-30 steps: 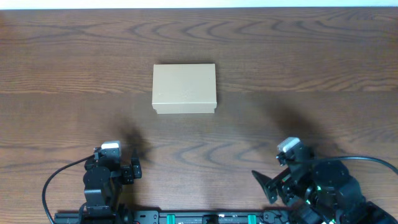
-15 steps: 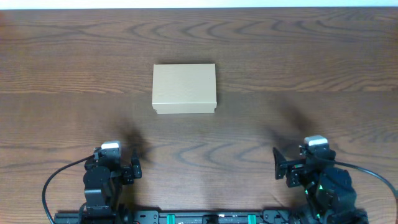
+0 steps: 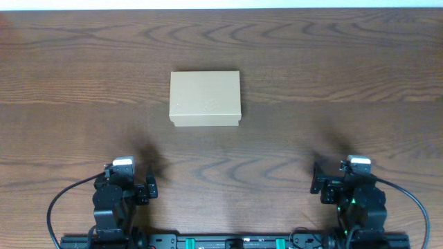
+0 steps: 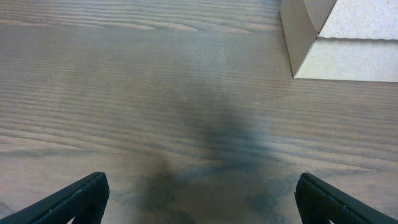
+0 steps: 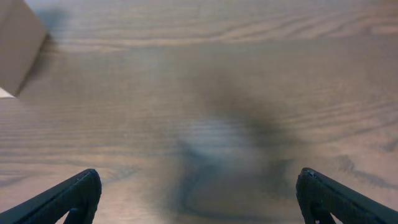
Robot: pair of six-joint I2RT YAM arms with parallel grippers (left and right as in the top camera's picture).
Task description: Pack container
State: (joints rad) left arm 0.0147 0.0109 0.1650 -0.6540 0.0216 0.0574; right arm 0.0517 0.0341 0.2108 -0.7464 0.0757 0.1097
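Observation:
The container (image 3: 205,98) is a small tan cardboard box with its lid down, standing left of the table's middle. It also shows at the top right of the left wrist view (image 4: 348,37) and at the top left edge of the right wrist view (image 5: 18,43). My left gripper (image 3: 128,181) is open and empty at the near left, well short of the box. It holds nothing in its own view (image 4: 199,193). My right gripper (image 3: 346,181) is open and empty at the near right, far from the box, and only bare wood shows between its fingers (image 5: 199,190).
The dark wood table (image 3: 332,76) runs across the whole view. A black rail (image 3: 228,242) with the arm bases lies along the near edge. Cables loop beside each arm.
My right arm has swung to the right and straightened, settling at the near right with its gripper facing the far side. The left arm and the box have not moved.

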